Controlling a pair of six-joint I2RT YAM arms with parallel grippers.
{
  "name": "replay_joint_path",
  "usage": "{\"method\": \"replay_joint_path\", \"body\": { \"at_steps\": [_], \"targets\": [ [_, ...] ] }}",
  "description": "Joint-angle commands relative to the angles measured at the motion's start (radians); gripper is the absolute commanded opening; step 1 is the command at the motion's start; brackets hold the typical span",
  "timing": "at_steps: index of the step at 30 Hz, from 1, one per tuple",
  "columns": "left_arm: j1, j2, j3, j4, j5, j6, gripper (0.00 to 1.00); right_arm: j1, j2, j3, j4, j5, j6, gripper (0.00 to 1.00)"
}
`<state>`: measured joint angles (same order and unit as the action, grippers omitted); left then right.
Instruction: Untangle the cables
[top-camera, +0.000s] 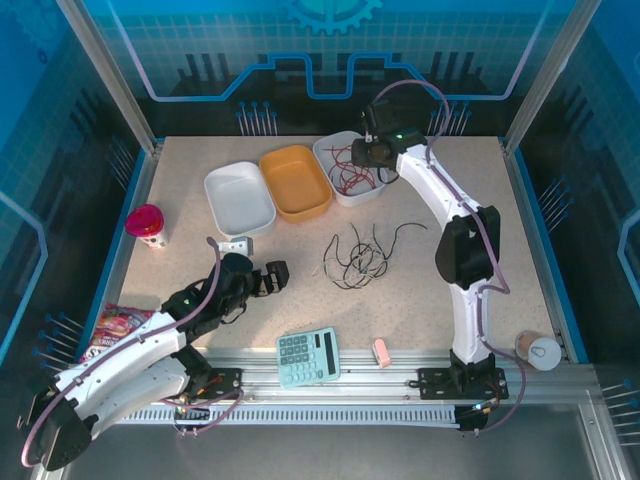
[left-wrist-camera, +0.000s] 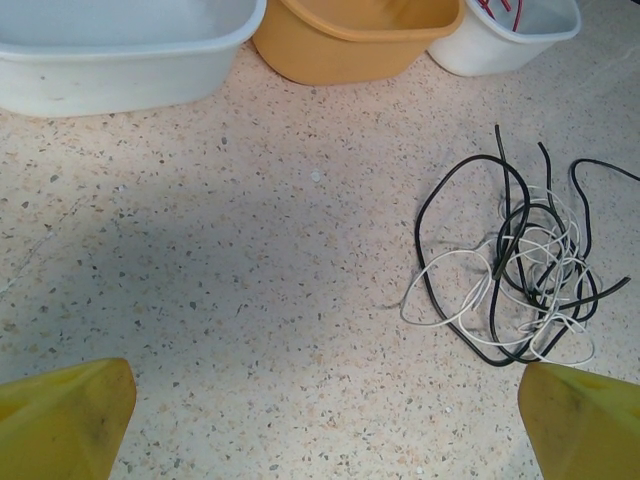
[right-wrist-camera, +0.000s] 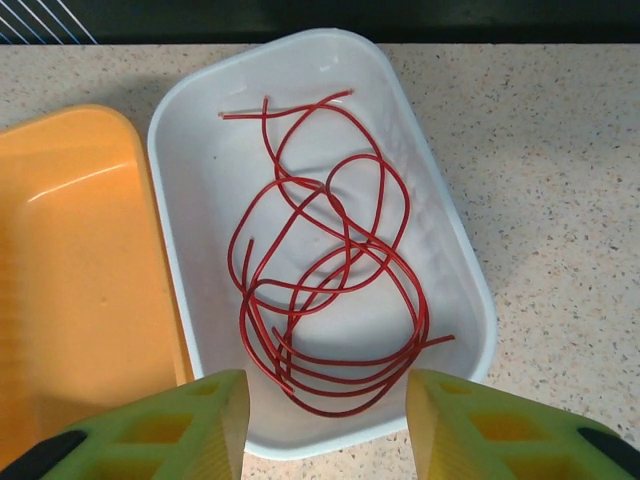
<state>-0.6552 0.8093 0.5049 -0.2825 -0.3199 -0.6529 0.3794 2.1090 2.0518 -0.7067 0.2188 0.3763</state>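
A loose tangle of black and whitish cables (top-camera: 357, 258) lies on the table's middle; in the left wrist view the same tangle (left-wrist-camera: 520, 270) is ahead to the right. Red cables (right-wrist-camera: 320, 270) lie coiled in a white tray (right-wrist-camera: 470, 270) at the back. My right gripper (right-wrist-camera: 325, 425) hovers over that tray's near end, open, with nothing between its green fingers (right-wrist-camera: 190, 430). My left gripper (left-wrist-camera: 325, 420) is wide open above bare tabletop, left of the tangle. From above, the left gripper (top-camera: 275, 277) is front left and the right gripper (top-camera: 372, 150) is at the back.
An orange tray (top-camera: 295, 182) and a second white tray (top-camera: 238, 197) stand left of the red cables' tray. A red-lidded cup (top-camera: 147, 225), a calculator (top-camera: 307, 357), a pink eraser (top-camera: 382, 351) and a snack packet (top-camera: 115, 328) are around.
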Motion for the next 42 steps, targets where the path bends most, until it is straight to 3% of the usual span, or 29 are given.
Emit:
{"method": "replay_joint_path", "body": {
  "at_steps": [1, 10, 15, 16, 17, 18, 28, 36, 42],
  "targets": [
    [0.011, 0.009, 0.047, 0.019, 0.016, 0.009, 0.99, 0.013, -0.076, -0.081, 0.032, -0.014, -0.011, 0.47],
    [0.01, 0.072, 0.09, 0.039, 0.052, 0.031, 0.99, 0.025, -0.299, -0.382, 0.134, -0.023, 0.001, 0.51],
    [0.011, 0.141, 0.157, 0.037, 0.09, 0.053, 0.99, 0.024, -0.468, -0.61, 0.209, -0.022, 0.05, 0.72],
    [0.011, 0.161, 0.175, 0.037, 0.101, 0.059, 0.99, 0.026, -0.502, -0.651, 0.222, -0.025, 0.061, 0.78],
    [0.011, 0.182, 0.193, 0.037, 0.111, 0.064, 0.97, 0.025, -0.536, -0.696, 0.23, -0.027, 0.072, 0.93],
    [0.01, 0.202, 0.209, 0.038, 0.121, 0.067, 0.96, 0.026, -0.568, -0.731, 0.233, -0.025, 0.082, 1.0],
    [0.012, 0.484, 0.444, -0.113, 0.192, 0.159, 0.91, 0.021, -0.909, -1.055, 0.184, 0.069, 0.185, 1.0],
    [0.009, 0.668, 0.566, -0.241, 0.365, 0.307, 0.68, 0.005, -1.107, -1.23, 0.123, 0.148, 0.262, 1.0],
    [0.005, 0.736, 0.591, -0.262, 0.387, 0.357, 0.58, -0.014, -1.16, -1.282, 0.12, 0.173, 0.307, 1.0]
  ]
}}
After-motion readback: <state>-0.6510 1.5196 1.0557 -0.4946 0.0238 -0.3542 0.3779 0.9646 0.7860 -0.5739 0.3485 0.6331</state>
